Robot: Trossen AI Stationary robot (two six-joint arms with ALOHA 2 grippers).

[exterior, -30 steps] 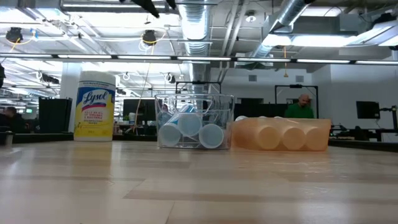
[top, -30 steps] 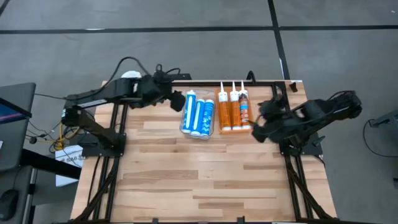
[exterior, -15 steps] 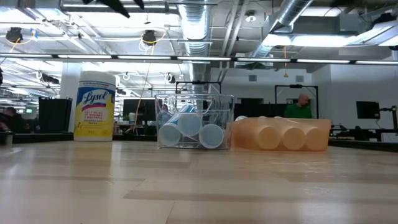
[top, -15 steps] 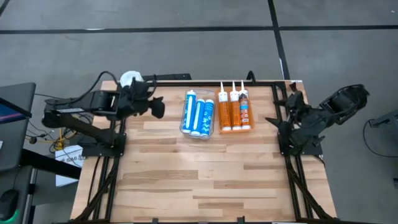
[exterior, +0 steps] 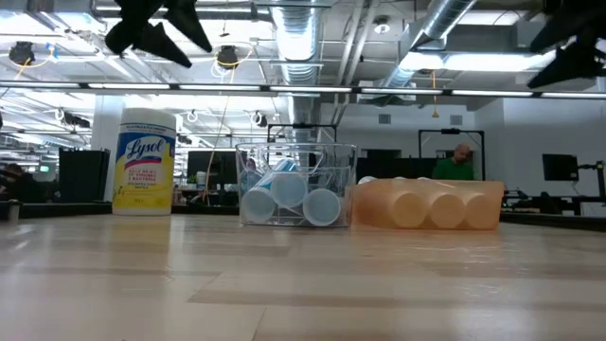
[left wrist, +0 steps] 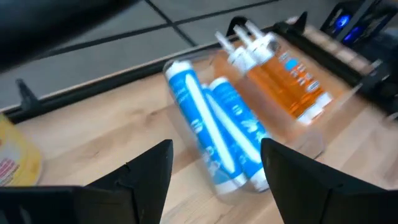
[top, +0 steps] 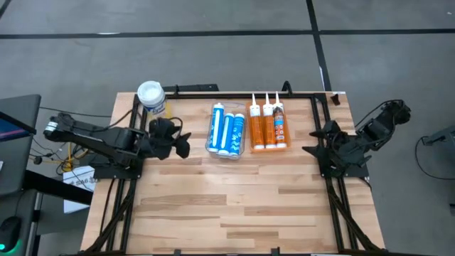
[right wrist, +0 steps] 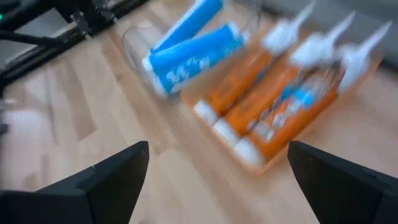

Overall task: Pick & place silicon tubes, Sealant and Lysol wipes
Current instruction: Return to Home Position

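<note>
Worktop (top: pixel 213 206): butcher-block surface, with all task items lined up along its far edge.

Lysol wipes canister (top: pixel 151 94) (exterior: pixel 144 161): stands upright at the far left corner of the worktop, with a white lid and a yellow label. It is well apart from both bins and nothing touches it. A strip of its yellow label (left wrist: pixel 15 163) shows at the edge of the left wrist view.

Transparent bin (top: pixel 226 149) (exterior: pixel 295 152) (left wrist: pixel 186 118): sits at the far middle of the worktop. It holds three blue sealant tubes (top: pixel 227 128) (exterior: pixel 284 194) (left wrist: pixel 230 124) (right wrist: pixel 186 56) lying lengthwise, nozzles pointing to the far edge. The low view shows three round tube ends, one stacked on the other two.

Orange bin (top: pixel 268 148) (exterior: pixel 426 223): sits just beside the transparent bin, on its right. It holds three orange tubes (top: pixel 267 124) (left wrist: pixel 292 81) (right wrist: pixel 273 99) side by side, white nozzles pointing to the far edge.

Left gripper (top: pixel 185 142) (left wrist: pixel 216 149): near the left edge of the worktop, between the canister and the transparent bin and apart from both. Its fingers are partly open with nothing between them.

Right gripper (top: pixel 311 141) (right wrist: pixel 217 149): at the right edge of the worktop, beside the orange bin but not touching it. Its fingers are spread wide and it holds nothing.

Background: a person in a green top (exterior: pixel 459 163) is in the room beyond the worktop.
</note>
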